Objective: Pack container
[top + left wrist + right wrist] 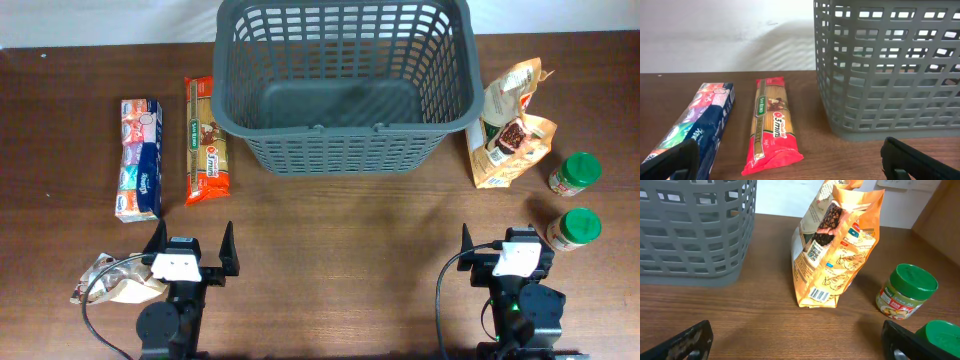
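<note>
Facing the empty container (345,150) standing at the table's far middle, I am holding my left gripper (192,248) and right gripper (505,250) spread wide with nothing in them, since the spaghetti packet (205,140) and orange bag (508,130) flanking it are lying unpacked.

The overhead view looks straight down on the whole counter (330,215). Both wrist views sit low and close above it, facing the wall (715,35). Each shares the basket (345,150) with overhead: frame right in the left view, upper left in the right.
</note>
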